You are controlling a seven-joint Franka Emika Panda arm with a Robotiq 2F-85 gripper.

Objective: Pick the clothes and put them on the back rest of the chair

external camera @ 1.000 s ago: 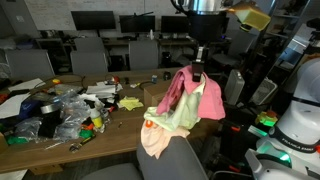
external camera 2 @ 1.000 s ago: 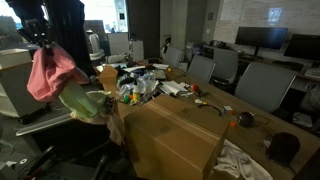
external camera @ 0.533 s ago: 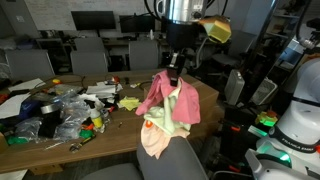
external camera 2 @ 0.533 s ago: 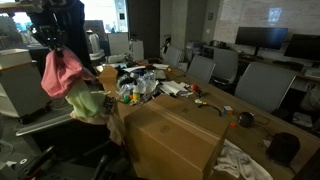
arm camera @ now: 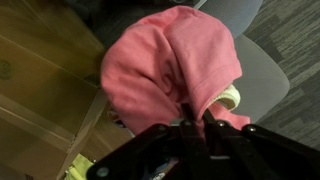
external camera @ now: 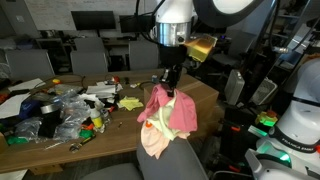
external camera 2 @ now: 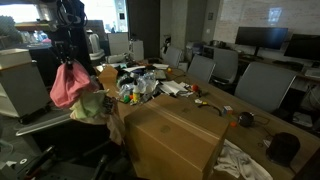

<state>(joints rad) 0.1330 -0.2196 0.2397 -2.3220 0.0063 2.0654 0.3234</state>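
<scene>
My gripper (external camera: 168, 80) is shut on a pink cloth (external camera: 172, 108) that hangs from it above the grey chair's back rest (external camera: 172, 158). A pale cream and green cloth (external camera: 156, 136) is draped over the top of that back rest, under the pink one. In the other exterior view the gripper (external camera 2: 68, 55) holds the pink cloth (external camera 2: 70, 85) over the draped cloth (external camera 2: 95, 106). In the wrist view the pink cloth (arm camera: 165, 70) fills the middle, pinched between the fingers (arm camera: 192, 122), with the grey chair (arm camera: 262, 75) behind it.
A wooden table (external camera: 120, 118) beside the chair carries a pile of clutter (external camera: 65, 108). More grey chairs (external camera: 90, 55) and monitors stand behind. A white machine (external camera: 300, 120) is at the side. A cardboard box (external camera 2: 170, 135) sits by the chair.
The arm has moved sideways toward the chair and lower, carrying the pink cloth. The cloth now hangs right over the draped cream cloth on the back rest.
</scene>
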